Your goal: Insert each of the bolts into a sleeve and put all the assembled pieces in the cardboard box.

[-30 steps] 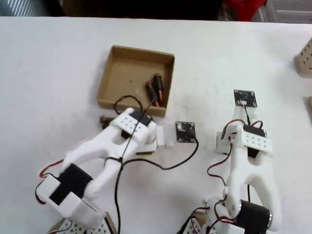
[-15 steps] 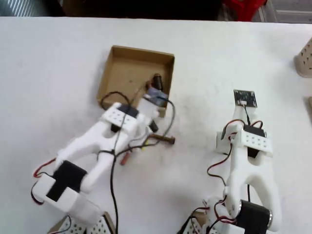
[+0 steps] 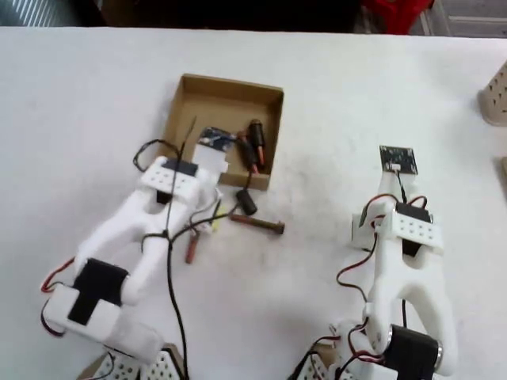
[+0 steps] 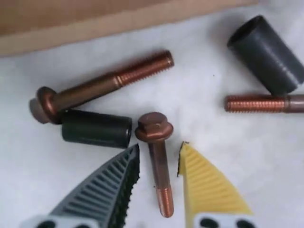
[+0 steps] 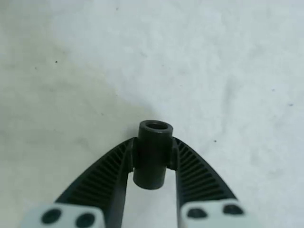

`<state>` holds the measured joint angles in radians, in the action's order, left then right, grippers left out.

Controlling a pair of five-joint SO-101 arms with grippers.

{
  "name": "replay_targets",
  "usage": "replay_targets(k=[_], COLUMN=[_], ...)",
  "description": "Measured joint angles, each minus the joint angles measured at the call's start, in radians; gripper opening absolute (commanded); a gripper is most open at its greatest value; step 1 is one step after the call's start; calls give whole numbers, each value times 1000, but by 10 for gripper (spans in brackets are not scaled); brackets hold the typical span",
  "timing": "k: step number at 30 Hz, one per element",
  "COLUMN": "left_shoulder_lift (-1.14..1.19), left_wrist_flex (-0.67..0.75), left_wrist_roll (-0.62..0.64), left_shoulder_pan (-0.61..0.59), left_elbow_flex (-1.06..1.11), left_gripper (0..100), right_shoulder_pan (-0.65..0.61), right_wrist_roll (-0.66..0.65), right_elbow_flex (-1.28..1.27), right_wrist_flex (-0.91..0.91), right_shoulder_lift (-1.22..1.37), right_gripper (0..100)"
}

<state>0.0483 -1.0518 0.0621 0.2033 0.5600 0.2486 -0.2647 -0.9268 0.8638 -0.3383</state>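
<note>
Beyond the left claw [image 4: 159,148], past the loose parts, sits the cardboard box [image 3: 184,119]. Two pieces [image 3: 252,148] lie inside, against one wall. They look like bolts already in sleeves, though the high view is too coarse to be sure. Call that two done at best.

Not done: three bolts and three sleeves, none mated.

Left claw: part open, with the grey finger [image 4: 118,180] and yellow finger [image 4: 204,180] either side of the first bolt [image 4: 159,166]. That bolt lies flat on the table [image 4: 213,128], head pointing away from the claw and thread end back toward the wrist. I see gaps on both sides of the shank, so it's straddled, not gripped.
- Just past the grey fingertip: first sleeve [image 4: 95,128] on its side, second bolt [image 4: 99,88] right beyond it, head by the sleeve's end.
- Off the yellow side: third bolt [image 4: 263,103], and second sleeve [image 4: 266,54] just beyond that, near the box wall.

Right claw [image 5: 153,141]: closed on the third sleeve [image 5: 153,154], pinched between the fingertips with the bore open toward the camera, over bare table. It's well apart from the left claw.

My read: the job is under halfway. Three insertions and three drops into the box are left. The likely next step is closing on the straddled bolt and feeding it into the held sleeve, which needs bolt and bore lined up closely.
</note>
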Motion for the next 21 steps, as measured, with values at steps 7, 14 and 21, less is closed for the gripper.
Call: replay_targets(k=[7,14,21], left_shoulder_lift=[-345,-428,-218], left_wrist_flex=[160,196,196], left_wrist_roll=[-38,-38,-38], left_shoulder_pan=[-29,-29,-29], left_elbow_flex=[255,302,219], left_gripper=[170,170,169], right_shoulder_pan=[0,0,0], right_wrist_roll=[0,0,0], right_elbow_flex=[0,0,0], right_wrist_flex=[0,0,0], right_shoulder_lift=[0,0,0], right_gripper=[18,18,18])
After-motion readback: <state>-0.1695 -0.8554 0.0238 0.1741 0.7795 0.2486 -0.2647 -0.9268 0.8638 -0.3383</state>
